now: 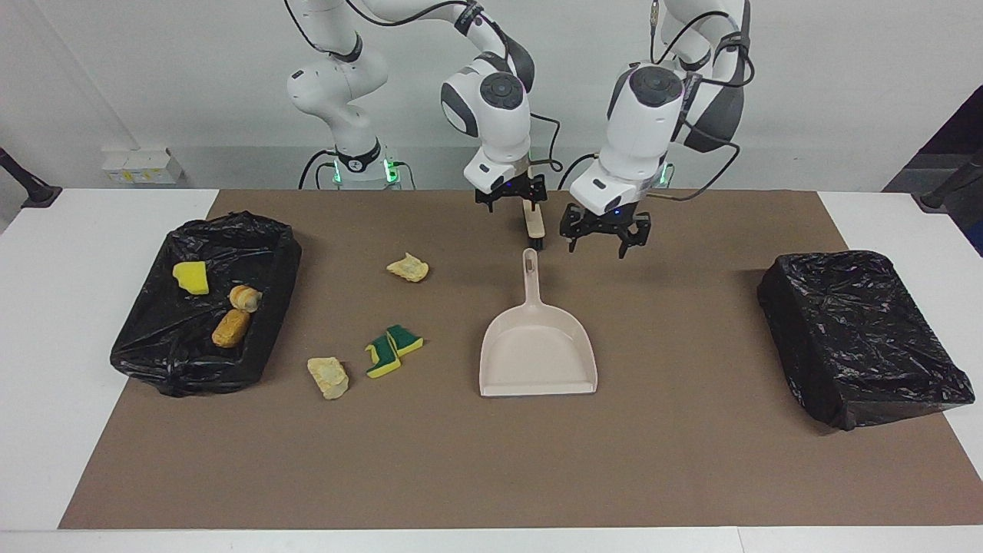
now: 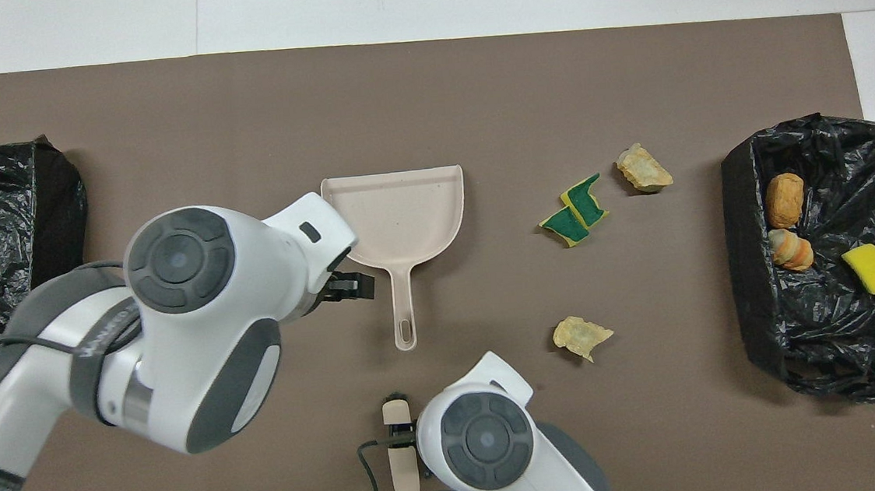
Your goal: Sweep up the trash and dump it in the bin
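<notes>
Trash is split between two places, reading twelve o'clock as straight away from the robots: three scraps (image 1: 230, 328) already lie in the black-lined bin (image 1: 284, 253) at three o'clock, and four loose scraps (image 1: 382, 359) sit on the brown mat (image 1: 691, 461) between that bin and the dustpan (image 1: 537, 361). The dustpan lies flat mid-mat, mouth toward twelve, handle toward six. The brush (image 1: 534, 221) lies at six o'clock of that handle, close to the robots. The right gripper (image 1: 511, 201) hangs over the brush with its fingers apart, gripping nothing. The left gripper (image 1: 605, 234) hovers just at nine o'clock of the dustpan handle, fingers also spread and empty. A second covered bin (image 1: 860, 338) sits at nine o'clock, away from the work. To my eye the step is taking up the tools. It would go best if each gripper centres on its handle before closing, the right taking the brush along its shaft so the bristles hang square, the left taking the dustpan handle low. The pan's mouth then needs turning toward three o'clock, lip flat on the mat, or light foam will slip under it.
</notes>
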You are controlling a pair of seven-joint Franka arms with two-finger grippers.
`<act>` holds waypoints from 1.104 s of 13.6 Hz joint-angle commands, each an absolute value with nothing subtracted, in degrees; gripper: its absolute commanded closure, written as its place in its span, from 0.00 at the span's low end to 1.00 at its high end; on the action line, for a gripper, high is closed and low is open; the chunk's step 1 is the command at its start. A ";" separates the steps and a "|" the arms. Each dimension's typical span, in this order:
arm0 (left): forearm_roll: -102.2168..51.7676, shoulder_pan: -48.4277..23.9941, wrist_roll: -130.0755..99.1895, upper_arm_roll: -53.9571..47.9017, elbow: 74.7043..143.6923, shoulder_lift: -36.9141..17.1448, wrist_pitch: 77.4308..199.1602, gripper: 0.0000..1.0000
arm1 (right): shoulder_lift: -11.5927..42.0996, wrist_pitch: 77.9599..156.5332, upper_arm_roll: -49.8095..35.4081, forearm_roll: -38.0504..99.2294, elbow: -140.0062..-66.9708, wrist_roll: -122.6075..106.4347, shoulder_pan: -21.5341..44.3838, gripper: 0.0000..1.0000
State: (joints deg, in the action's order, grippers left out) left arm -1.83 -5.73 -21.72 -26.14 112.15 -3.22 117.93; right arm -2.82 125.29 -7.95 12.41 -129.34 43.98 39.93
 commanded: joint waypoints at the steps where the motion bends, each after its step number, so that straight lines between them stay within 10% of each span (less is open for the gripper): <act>1: -1.49 -6.50 -26.62 -28.99 114.59 -6.15 123.12 0.00 | -10.44 130.25 -7.82 13.71 -139.29 47.10 42.09 0.00; 10: -1.41 -9.05 -28.04 -29.44 120.32 -9.66 133.32 0.00 | -12.05 135.52 -8.00 12.93 -143.18 61.51 56.24 0.00; 15: -0.79 -8.97 -27.86 -29.44 119.27 -13.27 136.93 0.07 | -6.77 138.34 -8.00 11.60 -141.42 62.14 58.62 0.18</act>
